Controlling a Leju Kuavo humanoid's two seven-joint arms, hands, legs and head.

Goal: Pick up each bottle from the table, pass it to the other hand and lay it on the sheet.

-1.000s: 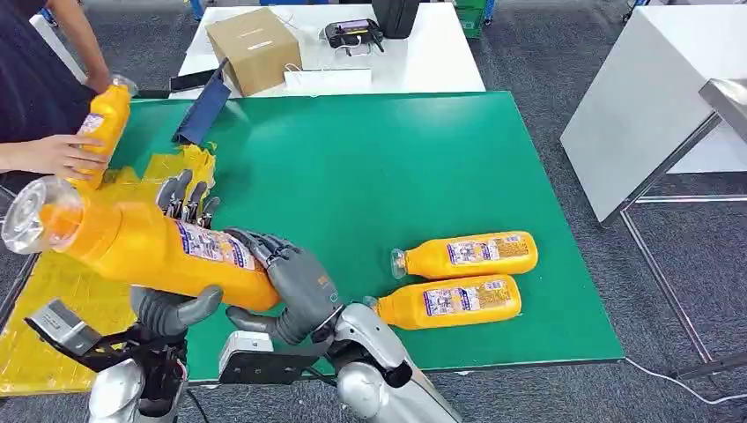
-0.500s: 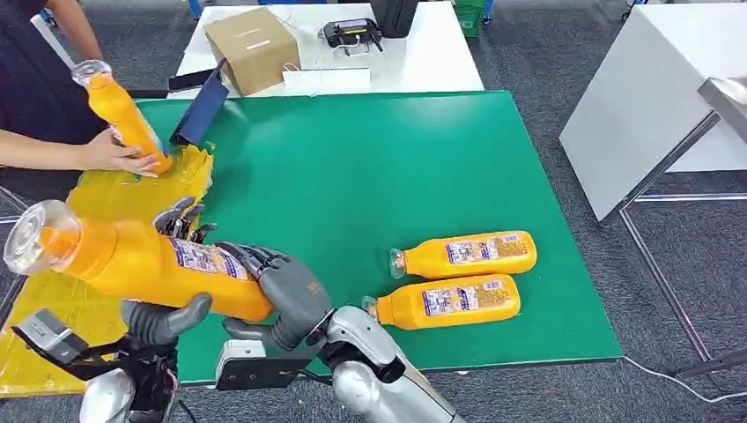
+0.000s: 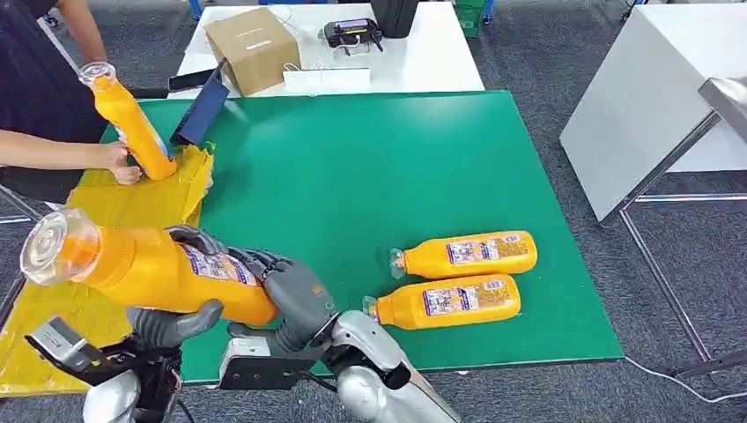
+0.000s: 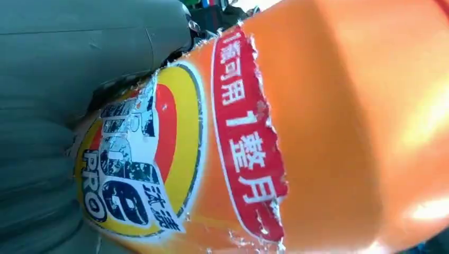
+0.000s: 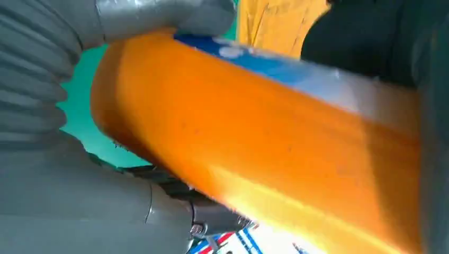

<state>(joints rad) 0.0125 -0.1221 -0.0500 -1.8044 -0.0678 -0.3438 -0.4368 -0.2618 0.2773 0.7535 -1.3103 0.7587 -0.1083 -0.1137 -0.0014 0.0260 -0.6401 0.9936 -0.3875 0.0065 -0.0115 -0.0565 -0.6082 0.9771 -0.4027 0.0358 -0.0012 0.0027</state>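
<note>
An orange bottle [image 3: 150, 269] with a clear cap hangs tilted above the table's near left corner, cap toward the left. My left hand [image 3: 172, 322] grips its middle, thumb beneath and fingers curled over the top. My right hand [image 3: 295, 295] wraps around its base end. Up close, the bottle's label [image 4: 238, 137] lies against my left hand [image 4: 47, 116], and the bottle's orange body [image 5: 265, 153] runs through my right hand [image 5: 63, 159]. Two more bottles [image 3: 464, 253] [image 3: 445, 300] lie side by side on the green mat [image 3: 370, 176]. The yellow sheet [image 3: 132, 207] lies at the left.
A person's hand [image 3: 114, 159] steadies another orange bottle [image 3: 132, 123] upright at the sheet's far end. A blue flat object [image 3: 203, 110] leans at the mat's far left. Behind, a white table [image 3: 423, 62] carries a cardboard box [image 3: 253, 37] and a controller [image 3: 352, 33].
My left hand's fingers, spread upright behind the bottle a second ago, now curl over it. The person has turned the other bottle upright on the sheet's far end.
</note>
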